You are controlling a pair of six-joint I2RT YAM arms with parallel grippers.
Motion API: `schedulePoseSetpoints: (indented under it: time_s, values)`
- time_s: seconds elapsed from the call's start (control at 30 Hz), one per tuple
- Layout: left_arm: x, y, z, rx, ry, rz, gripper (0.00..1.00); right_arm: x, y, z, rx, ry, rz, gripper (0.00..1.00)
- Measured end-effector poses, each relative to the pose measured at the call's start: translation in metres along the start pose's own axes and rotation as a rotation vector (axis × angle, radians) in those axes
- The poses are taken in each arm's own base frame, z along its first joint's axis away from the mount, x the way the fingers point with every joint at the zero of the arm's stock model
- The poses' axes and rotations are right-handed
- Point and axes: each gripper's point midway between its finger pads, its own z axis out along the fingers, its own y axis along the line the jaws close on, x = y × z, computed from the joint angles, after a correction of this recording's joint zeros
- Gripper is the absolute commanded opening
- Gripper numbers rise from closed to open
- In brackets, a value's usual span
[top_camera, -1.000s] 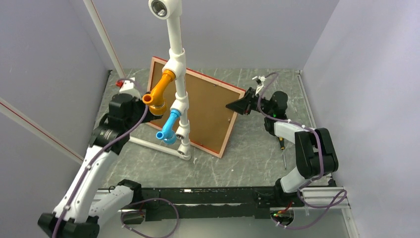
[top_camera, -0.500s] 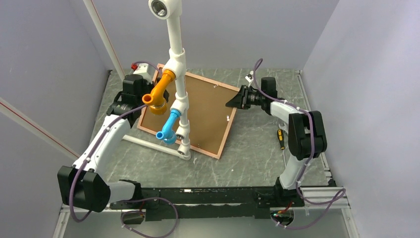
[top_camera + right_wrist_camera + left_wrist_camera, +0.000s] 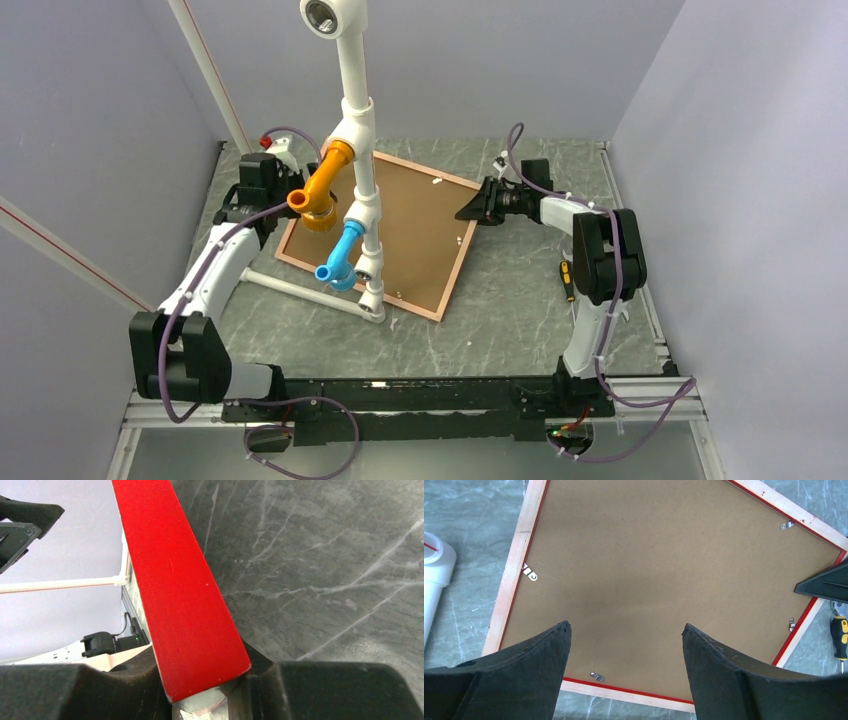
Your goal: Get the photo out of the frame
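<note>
Lowered since a second ago, the frame [image 3: 180,590] now lies nearly flat at mid-table, brown back up and red face down. The right gripper [image 3: 468,212] is clamped on its 2 o'clock corner. The left gripper [image 3: 625,630] has swung to the frame's 10 o'clock side and hovers over the backing board [image 3: 664,575] — fingers spread wide, touching nothing. A screwdriver [image 3: 567,280] lies at 4 o'clock from the frame.
</note>
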Motion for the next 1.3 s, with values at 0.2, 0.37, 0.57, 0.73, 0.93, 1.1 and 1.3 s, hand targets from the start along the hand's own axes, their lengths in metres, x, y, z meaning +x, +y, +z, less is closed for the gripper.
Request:
schedulePoseSetpoints:
  time_s: [0.2,0.37,0.57,0.73,0.93,1.1,1.3]
  values:
    - [0.006,0.005,0.007,0.023,0.032,-0.024,0.83,0.006,-0.013,0.004,0.016,0.02,0.059,0.23]
    - [0.006,0.001,0.007,0.044,0.037,-0.029,0.83,0.01,-0.023,0.006,0.026,0.03,0.103,0.36]
    - [0.011,-0.002,0.01,0.073,0.057,-0.037,0.82,0.015,-0.055,0.01,0.115,0.028,0.101,0.69]
    - [0.013,-0.004,0.011,0.087,0.068,-0.04,0.78,-0.011,-0.066,0.004,0.211,-0.034,-0.002,1.0]
    - [0.012,-0.006,0.011,0.099,0.063,-0.036,0.76,-0.034,-0.096,-0.025,0.481,-0.125,-0.062,1.0]
    - [0.01,-0.01,0.011,0.122,0.057,-0.032,0.78,-0.014,-0.116,-0.068,0.729,-0.164,-0.014,1.0]
    - [0.012,-0.016,0.014,0.161,0.075,-0.035,0.78,0.012,-0.113,-0.121,0.937,-0.252,0.013,1.0]
